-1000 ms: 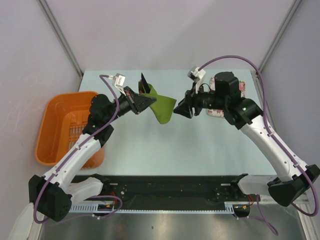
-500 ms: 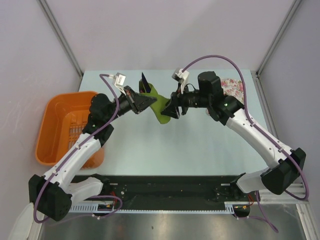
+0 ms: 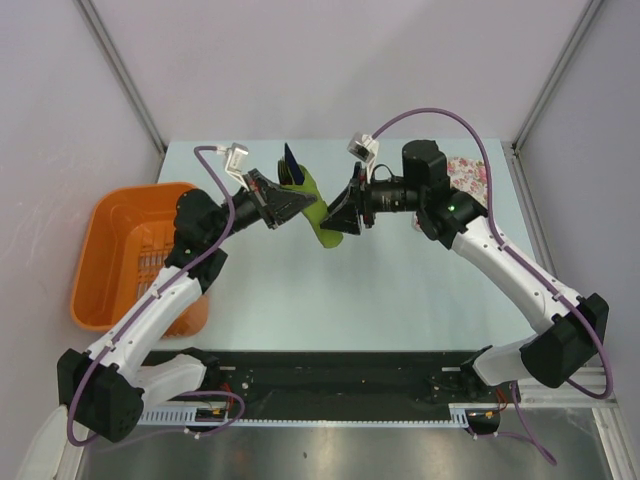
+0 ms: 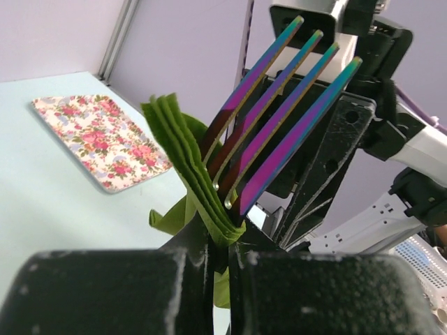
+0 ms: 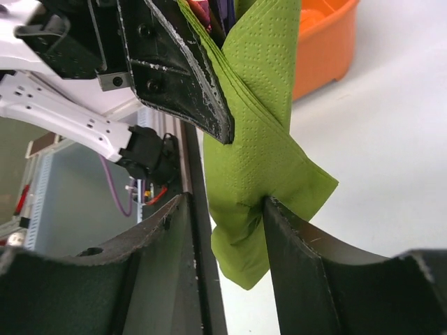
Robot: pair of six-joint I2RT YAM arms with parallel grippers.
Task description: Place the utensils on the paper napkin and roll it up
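Observation:
My left gripper (image 3: pixel 290 205) is shut on the folded olive-green paper napkin (image 3: pixel 318 215) with the utensils (image 3: pixel 289 163) inside, and holds the bundle above the table. In the left wrist view the blue-purple tines of a fork (image 4: pixel 279 118) stick up out of the napkin (image 4: pixel 183 150), which is pinched at my left gripper (image 4: pixel 227 244). My right gripper (image 3: pixel 335 215) is open. In its wrist view the napkin's loose tail (image 5: pixel 255 160) hangs between its jaws at my right gripper (image 5: pixel 223 230), and the right finger (image 5: pixel 293 251) touches the paper.
An orange basket (image 3: pixel 130 250) stands at the table's left edge and shows in the right wrist view (image 5: pixel 325 42). The pink-and-white floral pad (image 3: pixel 468 175) lies at the back right behind my right arm, and shows in the left wrist view (image 4: pixel 101 139).
My right gripper has moved left from beside the floral pad up to the napkin, and its open jaws now stand around the hanging tail. My left gripper kept hold, tilting slightly.

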